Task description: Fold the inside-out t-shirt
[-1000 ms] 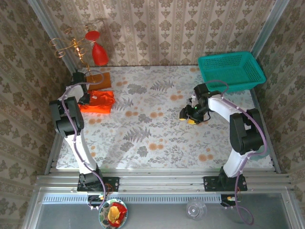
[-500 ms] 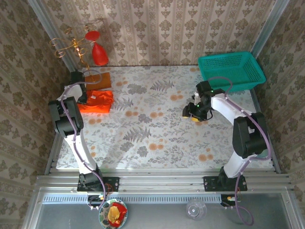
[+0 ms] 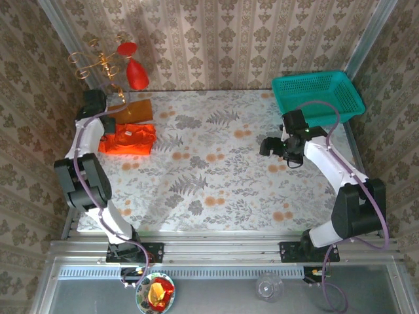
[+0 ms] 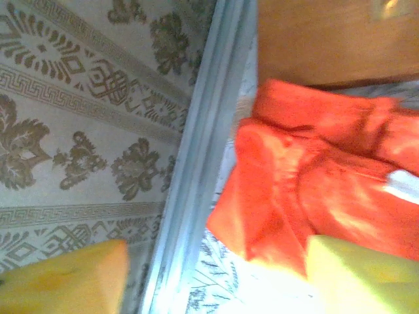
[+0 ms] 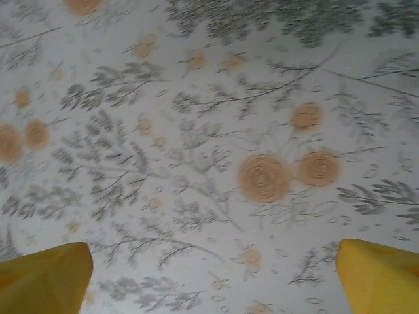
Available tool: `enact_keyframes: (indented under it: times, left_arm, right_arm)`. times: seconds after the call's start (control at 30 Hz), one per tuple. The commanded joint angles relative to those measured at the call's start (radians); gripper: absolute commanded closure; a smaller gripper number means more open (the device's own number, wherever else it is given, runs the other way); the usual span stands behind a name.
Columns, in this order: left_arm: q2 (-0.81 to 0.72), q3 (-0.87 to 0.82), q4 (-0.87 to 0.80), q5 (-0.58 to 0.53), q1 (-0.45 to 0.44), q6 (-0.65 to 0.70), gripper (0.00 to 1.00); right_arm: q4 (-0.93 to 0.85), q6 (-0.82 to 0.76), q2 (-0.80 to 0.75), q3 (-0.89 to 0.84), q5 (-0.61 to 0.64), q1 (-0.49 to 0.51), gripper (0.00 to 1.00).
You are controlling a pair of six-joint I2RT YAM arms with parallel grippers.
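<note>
1. Inside-out t-shirt (image 3: pixel 129 139) (image 4: pixel 314 190): bright orange-red, thin soft cloth. It lies as a compact, rumpled rectangle at the far left of the surface, close against the grey metal frame rail (image 4: pixel 196 163). A small white label (image 4: pixel 402 186) shows on it in the left wrist view.
2. Flat orange-brown wooden block (image 3: pixel 134 110) (image 4: pixel 327 39): just behind the t-shirt, its near edge meeting the cloth.
3. Left hand (image 3: pixel 105 122) (image 4: pixel 216 255): over the t-shirt's left edge. Its yellow fingers (image 4: pixel 353 275) are spread wide, one over the cloth and the other on the wall side of the rail, with nothing gripped.
4. Surface (image 3: pixel 216 170): pale sheet printed with grey ferns and orange flowers.
5. Right hand (image 3: pixel 268 147) (image 5: pixel 213 261): well apart from the t-shirt on the right side, above bare print. Its fingers are spread wide and hold nothing.
6. Teal plastic mesh basket (image 3: pixel 317 97): far right corner.
7. Shiny red teardrop ornament (image 3: pixel 134 73) on a gold stand: far left corner, behind the block.
</note>
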Motion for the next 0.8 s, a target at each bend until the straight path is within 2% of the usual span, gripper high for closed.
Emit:
enact_keyframes:
  times: [0.0,0.2,0.33,0.43,0.6,0.63,0.77]
  left_arm:
    - [-0.091,-0.090,0.033,0.119,-0.039,-0.100,0.00]
    - [-0.261,-0.311,0.162,0.135,-0.107,-0.172,0.01]
    - [-0.394,-0.571,0.381,0.111,-0.129,-0.225,0.04]
    - [-0.466,-0.770,0.572,0.064,-0.158,-0.232,0.04]
    - [-0.438,-1.017,0.970,0.021,-0.252,0.009,0.00]
    - [-0.430,-0.998,0.936,0.028,-0.256,-0.004,0.00]
    - [-0.380,-1.017,1.121,0.161,-0.227,-0.049,0.00]
  right_arm:
    - [0.047,0.018,-0.032,-0.029,0.119,-0.032,0.00]
    - [0.201,-0.009,-0.072,-0.121,0.290,-0.051,0.00]
    - [0.387,-0.090,-0.069,-0.207,0.416,-0.052,0.01]
    - [0.572,-0.190,-0.055,-0.296,0.455,-0.053,0.02]
    - [0.864,-0.292,0.002,-0.402,0.484,-0.054,0.01]
    - [0.929,-0.300,0.018,-0.423,0.487,-0.055,0.00]
    - [1.105,-0.306,0.052,-0.474,0.509,-0.059,0.02]
